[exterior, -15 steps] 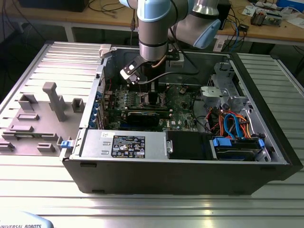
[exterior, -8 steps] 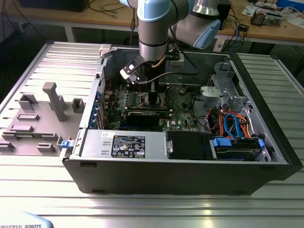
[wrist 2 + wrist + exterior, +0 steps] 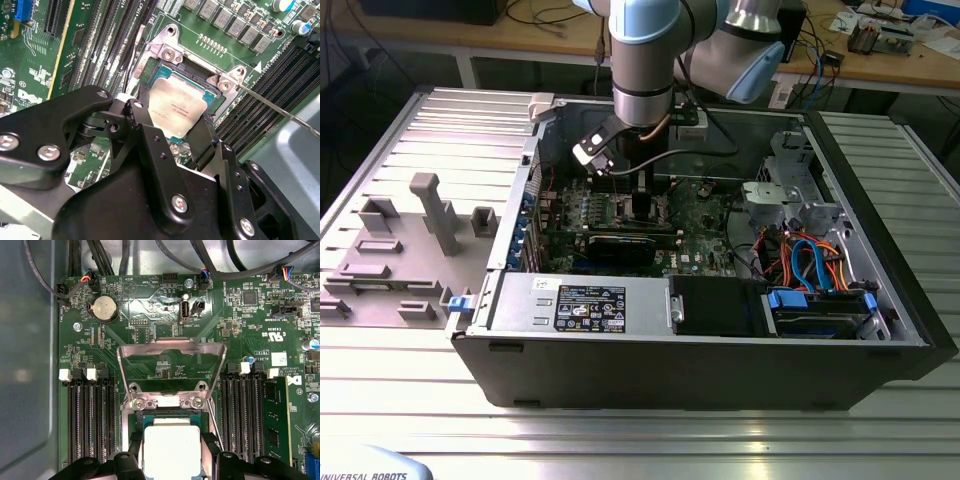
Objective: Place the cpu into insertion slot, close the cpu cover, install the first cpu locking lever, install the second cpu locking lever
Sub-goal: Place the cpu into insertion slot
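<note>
The arm reaches straight down into the open computer case, which lies on its side on the ribbed metal tabletop. You see its lower end just above the green motherboard.

In both wrist views, the jaws are drawn in to about the width of the cpu. One black finger lies against one edge of the chip and its partner lies against the opposite edge, so the chip appears to be gripped between them.

The cpu, silvery top upward, sits over the insertion slot. The slot's dark frame and silver corner brackets show around the chip. You cannot tell from these views whether the chip is fully seated.

In the first wrist view, the cpu cover stands swung open on its hinge at the far side of the slot, and the board shows through its window.

In the second wrist view, a thin locking lever juts out free from a corner of the slot, not latched.

Rows of black memory slots flank the socket on both sides, and a round coin cell lies beyond the cover.
</note>
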